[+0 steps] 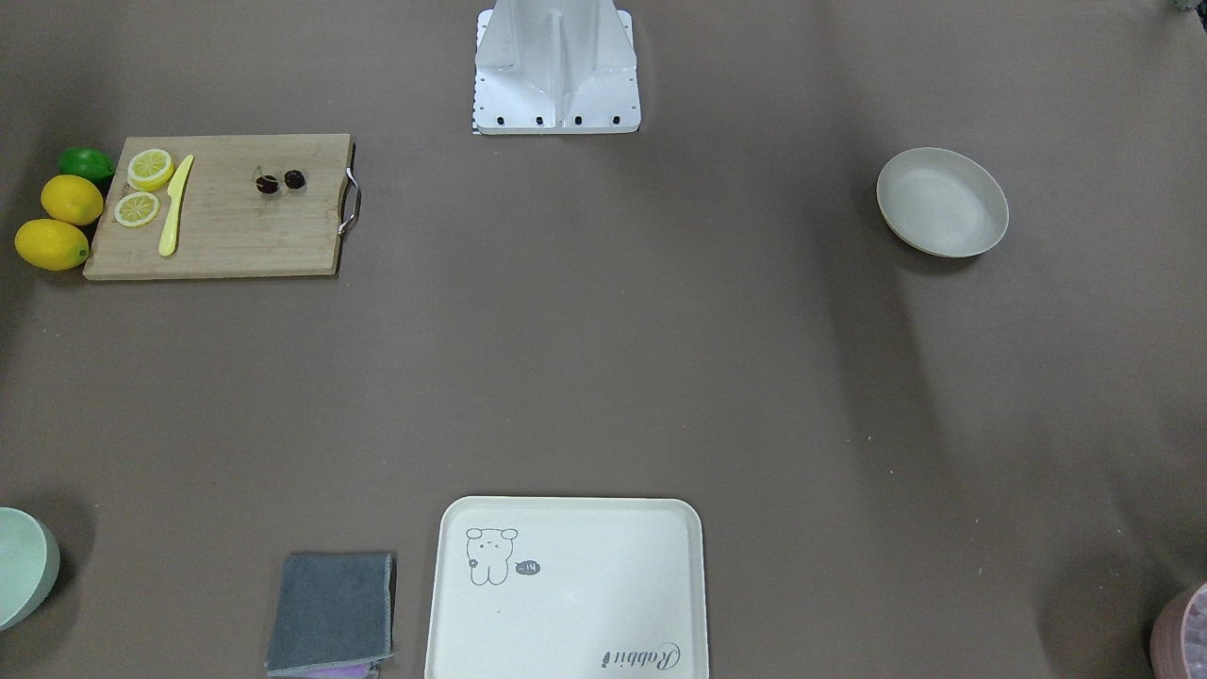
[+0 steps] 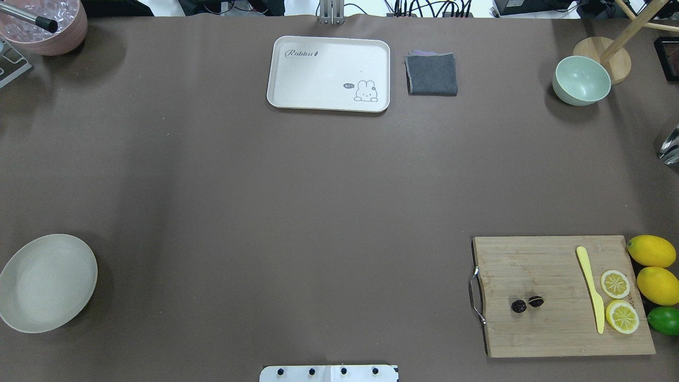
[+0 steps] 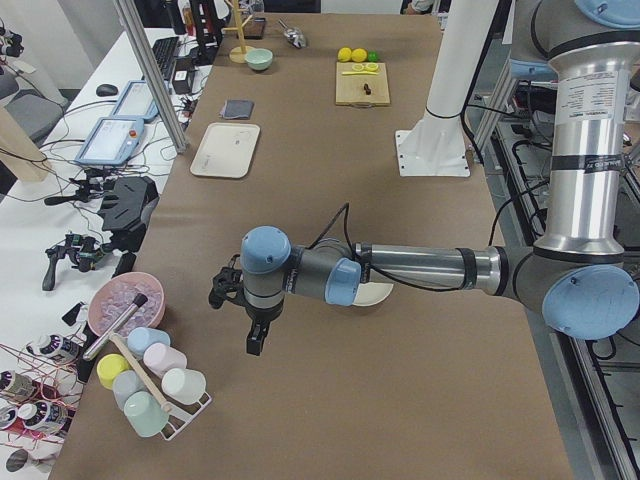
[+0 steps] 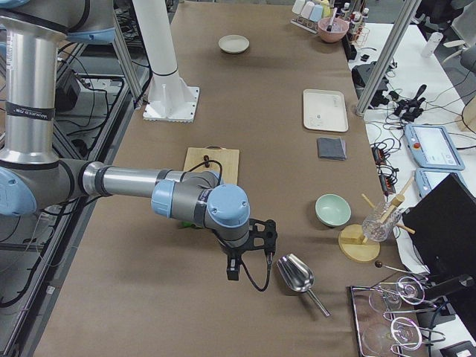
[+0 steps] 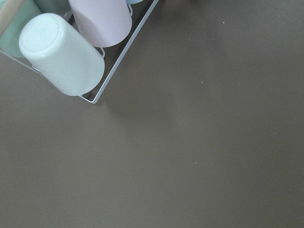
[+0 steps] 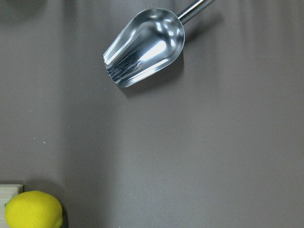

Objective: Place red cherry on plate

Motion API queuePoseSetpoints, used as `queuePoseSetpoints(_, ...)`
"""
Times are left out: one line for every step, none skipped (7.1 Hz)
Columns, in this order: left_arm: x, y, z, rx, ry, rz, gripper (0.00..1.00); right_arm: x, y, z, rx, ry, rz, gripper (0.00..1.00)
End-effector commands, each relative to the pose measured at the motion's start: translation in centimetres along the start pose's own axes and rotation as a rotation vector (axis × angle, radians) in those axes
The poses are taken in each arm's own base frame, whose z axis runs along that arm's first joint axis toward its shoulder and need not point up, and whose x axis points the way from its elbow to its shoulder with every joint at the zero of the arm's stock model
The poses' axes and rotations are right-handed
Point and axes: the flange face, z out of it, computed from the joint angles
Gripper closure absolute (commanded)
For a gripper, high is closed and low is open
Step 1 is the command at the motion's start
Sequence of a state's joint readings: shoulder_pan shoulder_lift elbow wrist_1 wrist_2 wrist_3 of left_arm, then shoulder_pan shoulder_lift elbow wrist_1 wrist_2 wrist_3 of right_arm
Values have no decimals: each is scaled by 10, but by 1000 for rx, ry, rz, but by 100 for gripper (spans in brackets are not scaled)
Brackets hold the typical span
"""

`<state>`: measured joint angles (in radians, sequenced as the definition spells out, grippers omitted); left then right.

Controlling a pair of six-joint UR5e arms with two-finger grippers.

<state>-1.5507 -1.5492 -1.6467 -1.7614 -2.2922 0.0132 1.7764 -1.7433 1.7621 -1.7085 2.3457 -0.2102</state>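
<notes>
Nothing is done yet: the cherry [image 2: 527, 304] lies on the board [image 2: 551, 329] at the overhead view's lower right, the plate [image 2: 48, 283] bare at lower left, well apart, and both the left gripper [image 3: 253, 343] and right gripper [image 4: 232, 269] are parted.

Both grippers are open: left gripper [image 3: 254, 342] and right gripper [image 4: 232, 271] show only in the side views, jaws parted. The left arm covers most of the plate [image 3: 380, 296] there. The red cherry [image 2: 527, 304] stem is too thin to make out. The front view crops the tray [image 1: 585, 585] and mint bowl [image 1: 21, 566]; the lime [image 2: 666, 320] is cut by the overhead view's edge.
</notes>
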Motion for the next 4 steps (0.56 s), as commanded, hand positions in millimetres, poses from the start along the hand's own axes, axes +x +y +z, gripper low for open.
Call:
queuePoseSetpoints(20,-20,-14,64,4,73,2,-3,2,-3,5,1,-6,0)
queuePoseSetpoints(16,-8,-4,104,5,115,2,-3,2,-3,5,0,-6,0)
queuePoseSetpoints(3,7,13,104,8,120,2,-4,2,-3,6,0,-7,0)
queuePoseSetpoints(6,11,19,90,99,113,2,-3,2,-3,5,1,-6,0)
